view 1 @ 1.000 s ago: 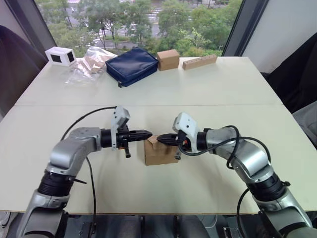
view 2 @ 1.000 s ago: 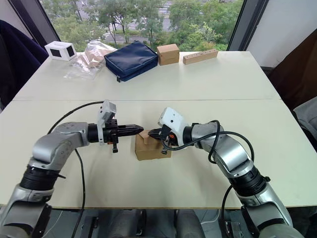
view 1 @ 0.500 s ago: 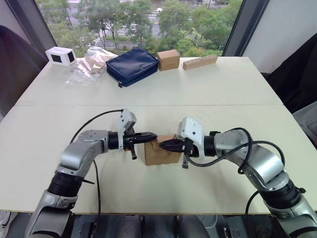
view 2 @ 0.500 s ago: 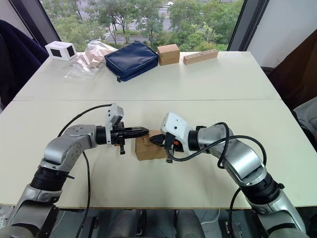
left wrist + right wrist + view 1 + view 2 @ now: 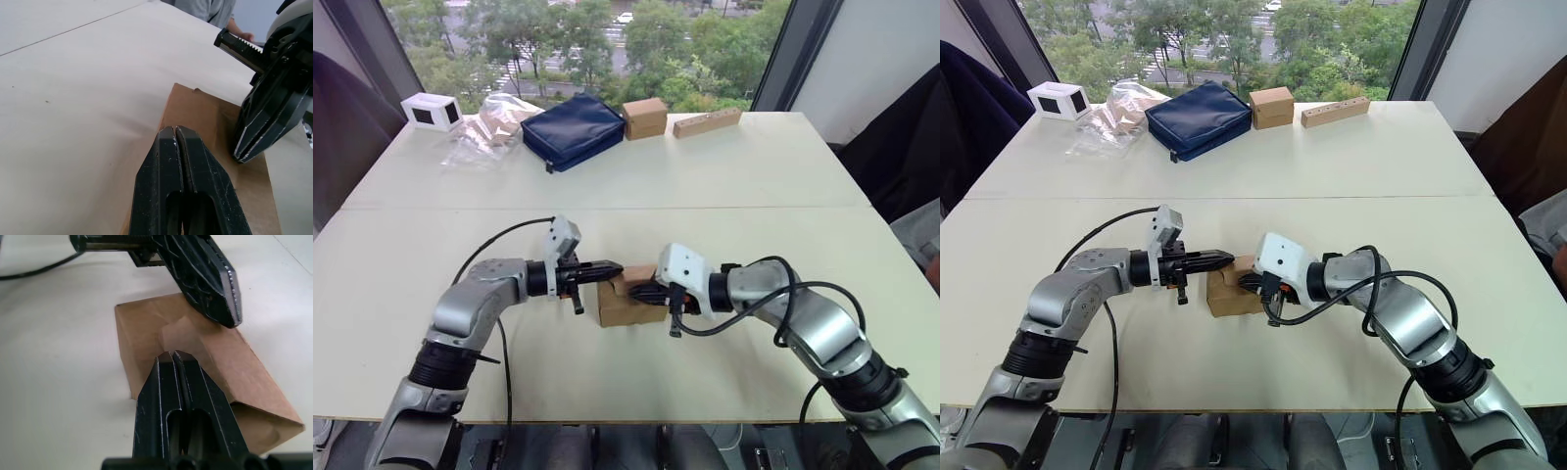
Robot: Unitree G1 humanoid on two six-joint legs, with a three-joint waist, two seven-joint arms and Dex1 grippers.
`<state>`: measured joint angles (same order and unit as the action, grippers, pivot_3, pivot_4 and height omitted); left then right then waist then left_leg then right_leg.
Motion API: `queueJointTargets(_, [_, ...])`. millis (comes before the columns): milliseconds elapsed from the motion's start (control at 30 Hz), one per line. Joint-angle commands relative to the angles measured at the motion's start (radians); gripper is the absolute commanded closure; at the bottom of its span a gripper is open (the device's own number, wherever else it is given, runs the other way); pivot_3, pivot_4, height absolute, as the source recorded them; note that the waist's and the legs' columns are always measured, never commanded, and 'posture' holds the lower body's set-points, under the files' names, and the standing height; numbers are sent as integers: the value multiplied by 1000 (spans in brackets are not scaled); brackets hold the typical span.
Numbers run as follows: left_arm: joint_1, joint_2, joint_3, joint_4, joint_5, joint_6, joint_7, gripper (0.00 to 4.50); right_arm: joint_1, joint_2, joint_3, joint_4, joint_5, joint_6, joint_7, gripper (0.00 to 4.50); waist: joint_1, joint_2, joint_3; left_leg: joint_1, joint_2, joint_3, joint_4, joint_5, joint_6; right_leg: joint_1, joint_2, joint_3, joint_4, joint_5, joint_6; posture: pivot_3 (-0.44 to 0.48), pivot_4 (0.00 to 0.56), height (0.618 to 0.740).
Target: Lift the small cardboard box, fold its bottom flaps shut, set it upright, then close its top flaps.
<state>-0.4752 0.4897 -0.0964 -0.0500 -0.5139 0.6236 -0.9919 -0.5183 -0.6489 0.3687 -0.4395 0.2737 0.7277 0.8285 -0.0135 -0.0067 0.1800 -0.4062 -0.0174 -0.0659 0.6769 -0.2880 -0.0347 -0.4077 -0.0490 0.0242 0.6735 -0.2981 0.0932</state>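
Observation:
The small cardboard box (image 5: 623,305) stands on the table between my two arms. Its top flap on the far side still stands partly up, and one is sunk slightly inward. My left gripper (image 5: 616,271) is shut, its tip resting on the box's upper left edge. My right gripper (image 5: 640,293) is also shut and presses its tip onto the top from the other side, close to the left one. In the left wrist view the shut left fingers (image 5: 175,147) lie over the box (image 5: 205,110). The bottom flaps are hidden under the box.
At the far side of the table (image 5: 754,186) sit a navy pouch (image 5: 574,128), another brown box (image 5: 645,117), a long wooden strip (image 5: 707,121), a clear plastic bag (image 5: 489,122) and a white box (image 5: 432,110). A person (image 5: 210,10) shows beyond the table.
Both grippers have stayed shut at the box over the last second. The right gripper has moved toward me and slightly down, and the flap has gone down.

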Motion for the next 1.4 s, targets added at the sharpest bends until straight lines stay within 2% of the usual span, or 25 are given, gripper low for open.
queueJointTargets(33, [10, -1, 14, -15, -11, 4, 4, 4474, -12, -1, -3, 16, -41, -15, -16, 4500, 1, 0, 0, 0, 0, 0, 0, 0, 0, 0, 0, 0, 0, 0, 0, 0, 150, 740])
queueJointTargets(333, [14, 6, -14, -35, 5, -6, -9, 4474, -7, 15, -21, 2, -22, 0, -5, 4500, 1, 0, 0, 0, 0, 0, 0, 0, 0, 0, 0, 0, 0, 0, 0, 0, 150, 740])
queueJointTargets(467, [23, 34, -64, -34, 81, -72, -23, 4474, 15, 16, -65, -56, 63, 48, 28, 4500, 1, 0, 0, 0, 0, 0, 0, 0, 0, 0, 0, 0, 0, 0, 0, 0, 150, 740])
queueJointTargets(633, [26, 37, -70, -39, 101, -100, -21, 4474, 38, 10, -117, -97, 123, 91, 26, 4500, 2, 0, 0, 0, 0, 0, 0, 0, 0, 0, -1, 0, 0, 0, 0, 0, 150, 740])
queueJointTargets(800, [5, 35, -11, -78, 46, -49, -4, 4474, 47, 31, -219, -96, 195, 122, -4, 4500, 1, 0, 0, 0, 0, 0, 0, 0, 0, 0, -1, 0, 0, 0, 0, 0, 150, 740])
queueJointTargets(900, [-21, 43, 25, -120, 4, -1, 9, 4474, 37, 29, -234, -66, 182, 99, -22, 4500, 1, 0, 0, 0, 0, 0, 0, 0, 0, 0, 0, 0, 0, 0, 0, 0, 150, 740])
queueJointTargets(1067, [-18, 69, 2, -185, 9, 22, 13, 4474, 19, 31, -206, -20, 151, 57, -26, 4500, -1, 0, 0, 0, 0, 0, 0, 0, 0, 0, 0, 0, 0, 0, 0, 0, 150, 740])
queueJointTargets(1267, [-12, 48, -14, -210, 13, 43, 47, 4474, 13, 34, -148, 14, 103, 13, -18, 4500, 0, 0, 0, 0, 0, 0, 0, 0, 0, 0, 0, 0, 0, 0, 0, 0, 150, 740])
queueJointTargets(1400, [17, 66, -51, -215, 46, 25, 35, 4474, 15, 29, -109, 36, 65, -7, -13, 4500, 0, 0, 0, 0, 0, 0, 0, 0, 0, 0, 0, 0, 0, 0, 0, 0, 150, 740])
